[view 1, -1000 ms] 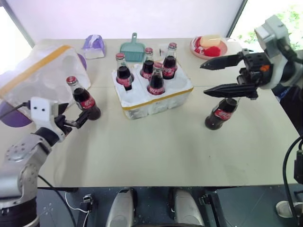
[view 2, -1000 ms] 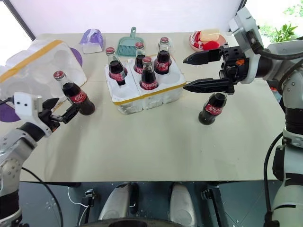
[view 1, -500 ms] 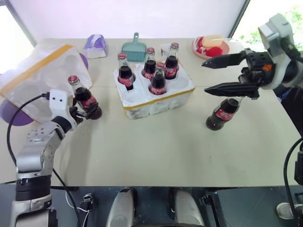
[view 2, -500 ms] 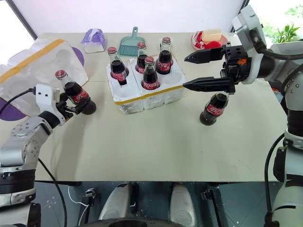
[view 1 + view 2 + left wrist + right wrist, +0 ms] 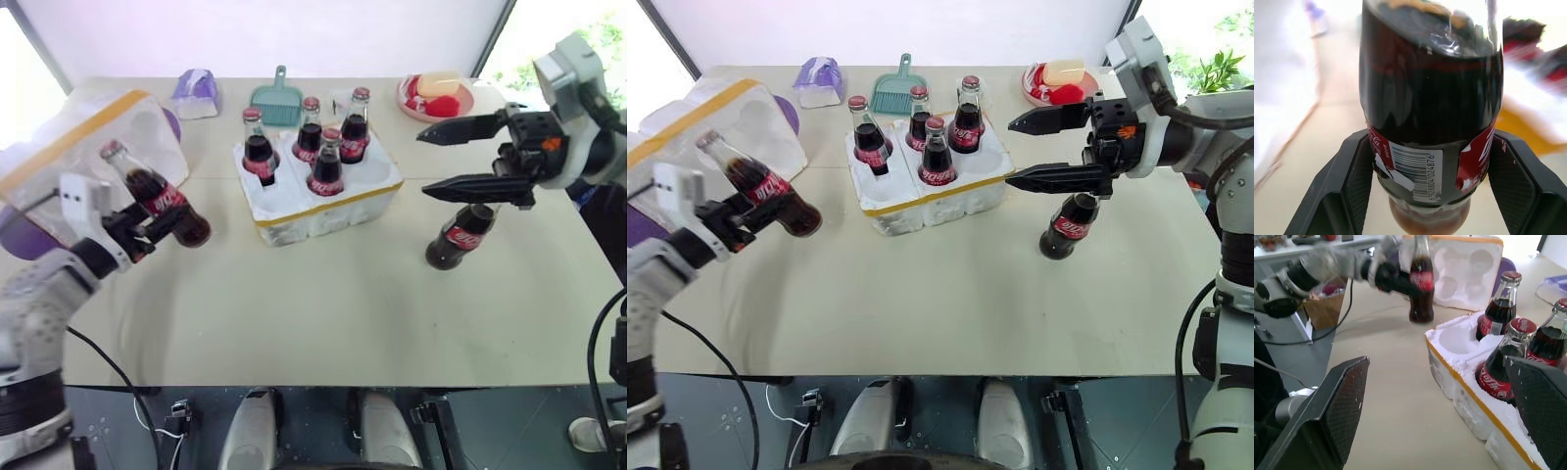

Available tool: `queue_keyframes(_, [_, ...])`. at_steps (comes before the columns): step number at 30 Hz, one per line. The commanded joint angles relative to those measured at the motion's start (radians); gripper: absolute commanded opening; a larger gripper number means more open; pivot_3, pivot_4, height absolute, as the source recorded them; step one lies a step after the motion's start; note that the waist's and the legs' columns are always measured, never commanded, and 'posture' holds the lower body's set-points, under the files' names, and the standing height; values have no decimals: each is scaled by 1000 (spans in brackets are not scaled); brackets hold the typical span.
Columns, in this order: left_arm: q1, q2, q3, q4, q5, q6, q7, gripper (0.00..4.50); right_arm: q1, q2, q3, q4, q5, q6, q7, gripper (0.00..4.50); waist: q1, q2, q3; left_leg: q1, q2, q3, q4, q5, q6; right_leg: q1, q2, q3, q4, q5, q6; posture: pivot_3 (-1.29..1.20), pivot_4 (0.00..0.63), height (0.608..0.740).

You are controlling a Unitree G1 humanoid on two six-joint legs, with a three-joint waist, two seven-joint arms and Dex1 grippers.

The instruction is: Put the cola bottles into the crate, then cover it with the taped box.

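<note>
My left gripper (image 5: 147,225) is shut on a cola bottle (image 5: 157,194) and holds it tilted above the table, cap toward the taped box (image 5: 83,137), which lies on its side at the left. In the left wrist view both fingers clamp the bottle (image 5: 1430,98) at its red label. The crate (image 5: 328,211) stands mid-table with several cola bottles (image 5: 326,166) upright in its wells. My right gripper (image 5: 422,164) hangs open to the right of the crate, empty. Another cola bottle (image 5: 460,235) stands on the table just below it.
Along the table's far edge sit a purple tissue pack (image 5: 196,93), a teal dustpan (image 5: 276,98) and a pink plate (image 5: 436,98) with food. A purple object (image 5: 24,240) lies under the taped box. Bare tabletop stretches in front of the crate.
The left gripper closed on the bottle beside the taped box and has lifted it off the table, tipping it further over. The right arm has stayed still.
</note>
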Motion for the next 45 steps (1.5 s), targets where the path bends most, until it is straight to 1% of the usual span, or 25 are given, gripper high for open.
queue_keyframes(1, [-121, 51, 50, -58, -193, 54, -8, 2746, -9, -3, -33, -17, 13, -12, -1, 4500, 5, 0, 0, 0, 0, 0, 0, 0, 0, 0, 0, 0, 0, 0, 0, 0, 150, 736])
queue_keyframes(3, [-231, 37, -9, -18, -188, 54, 41, 2746, -9, 7, -30, -16, 10, -18, -7, 4500, 6, -1, 0, 0, 0, -1, 0, 0, 0, 1, 0, -1, 0, 0, 0, 0, 150, 736])
queue_keyframes(5, [-309, 17, -107, 12, -110, 21, 52, 2746, -9, 15, -31, -18, 12, -16, -17, 4500, 2, -1, -1, 1, 0, -1, 1, 0, 0, 2, 0, -1, 0, 0, 0, 0, 150, 736])
queue_keyframes(7, [-350, -4, -196, 43, -31, -24, 39, 2746, -2, 17, -36, -28, 17, -11, -23, 4500, 0, -1, -1, 1, -1, 0, 0, 0, 0, 2, 0, -1, 0, 0, 0, 0, 150, 736])
queue_keyframes(12, [-446, -87, -366, 178, 135, -132, 8, 2746, 25, 12, -57, -56, 33, 4, -41, 4500, -3, -1, -1, 0, -1, 0, -1, 0, 0, 0, 1, -1, 0, 0, 0, 0, 150, 736])
queue_keyframes(18, [-451, -90, -516, 243, 326, -246, -74, 2746, 60, 0, -81, -82, 48, 19, -66, 4500, -2, -1, -1, 0, 0, 0, -1, 0, 0, 0, 1, 0, 0, 0, 0, 0, 150, 736])
queue_keyframes(22, [-430, -159, -536, 237, 337, -243, -69, 2746, 89, 0, -93, -103, 56, 18, -82, 4500, 0, -1, -1, 0, 0, 0, 0, 0, 0, 0, 1, 0, 0, 0, 0, 0, 150, 736])
queue_keyframes(26, [-392, -200, -594, 251, 426, -281, -59, 2746, 108, -4, -84, -113, 41, -3, -84, 4500, 3, -1, -1, 0, -1, 0, 0, 0, 0, 0, 1, 0, 0, 0, 0, 0, 150, 736])
queue_keyframes(29, [-381, -231, -593, 268, 462, -283, -37, 2746, 101, -3, -77, -106, 32, -12, -86, 4500, 3, -1, -1, 0, -1, 0, 0, 0, 0, 0, 0, 0, 0, 0, 0, 0, 150, 736])
queue_keyframes(31, [-379, -244, -582, 275, 479, -285, -27, 3808, 92, 1, -74, -102, 27, -16, -92, 4500, 3, -1, -1, 0, -1, 0, 0, 0, 0, 1, 0, 0, 0, 0, 0, 0, 150, 736])
queue_keyframes(32, [-380, -245, -571, 277, 482, -284, -23, 4223, 89, 2, -73, -99, 24, -17, -96, 4500, 2, -1, -1, 0, -1, 0, 0, 0, 0, 1, 0, 0, 0, 0, 0, 0, 150, 736])
queue_keyframes(33, [-383, -243, -558, 275, 482, -281, -21, 4478, 86, 1, -73, -97, 23, -18, -98, 4500, 2, -1, -1, 0, -1, 0, 0, 0, 0, 1, 0, 0, 0, 0, 0, 0, 150, 736])
queue_keyframes(36, [-390, -222, -508, 236, 440, -248, -34, 4478, 80, -19, -90, -93, 29, -12, -94, 4500, -1, -1, -1, 1, 0, 0, 0, 0, 0, 1, 1, 0, 0, 0, 0, 0, 150, 736])
queue_keyframes(38, [-388, -199, -452, 175, 365, -203, -66, 4478, 74, -44, -122, -95, 51, 10, -97, 4500, -1, -1, -1, 1, 0, 0, 0, 0, 0, 0, 1, 0, 0, 0, 0, 0, 150, 736])
queue_keyframes(41, [-387, -146, -333, 84, 214, -97, -96, 4478, 90, -95, -204, -126, 128, 92, -117, 4500, 0, -1, -1, 0, 0, 0, 0, 0, 0, 0, 0, 0, 0, 0, 0, 0, 150, 736])
queue_keyframes(43, [-389, -99, -249, 39, 110, -27, -106, 4478, 149, -132, -271, -175, 174, 149, -133, 4500, 3, -1, -1, 0, 0, 0, 0, 0, 0, 0, 0, 0, 0, 0, 0, 0, 150, 736])
queue_keyframes(45, [-392, -47, -163, 11, -14, 53, -111, 4478, 251, -166, -355, -242, 210, 204, -148, 4500, 4, -2, -1, 0, 0, -1, 0, 0, 0, 1, 0, -1, 0, 0, 0, 0, 150, 736])
